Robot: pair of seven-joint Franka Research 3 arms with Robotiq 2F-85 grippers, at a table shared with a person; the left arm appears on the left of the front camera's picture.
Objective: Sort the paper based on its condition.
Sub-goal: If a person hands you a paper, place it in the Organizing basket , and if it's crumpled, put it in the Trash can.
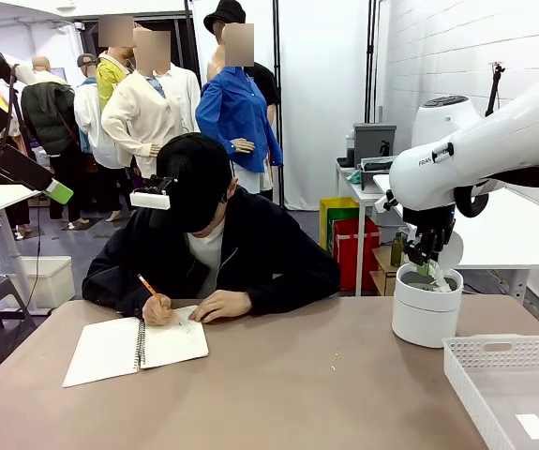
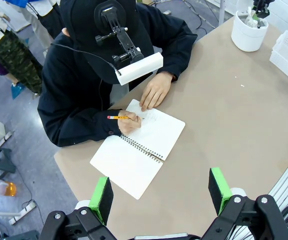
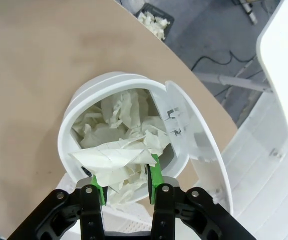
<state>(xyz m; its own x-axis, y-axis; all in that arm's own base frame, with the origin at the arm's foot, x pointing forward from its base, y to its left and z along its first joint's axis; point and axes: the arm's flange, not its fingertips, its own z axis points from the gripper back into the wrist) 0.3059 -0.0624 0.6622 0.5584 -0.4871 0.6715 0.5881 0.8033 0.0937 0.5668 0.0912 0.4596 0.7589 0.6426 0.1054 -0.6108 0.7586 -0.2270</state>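
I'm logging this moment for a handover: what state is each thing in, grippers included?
bin, lid open, crumpled lumps inside
right gripper, shut on the paper at the bin's mouth
left gripper, open, empty
notebook, open, person writing in it
basket, holding one flat label

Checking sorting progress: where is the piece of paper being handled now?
In the right wrist view, the crumpled paper is pinched in the right gripper at the mouth of the open white bin, on the right side of the table.

Front cam across table (image 1: 288, 394); wrists overhead.
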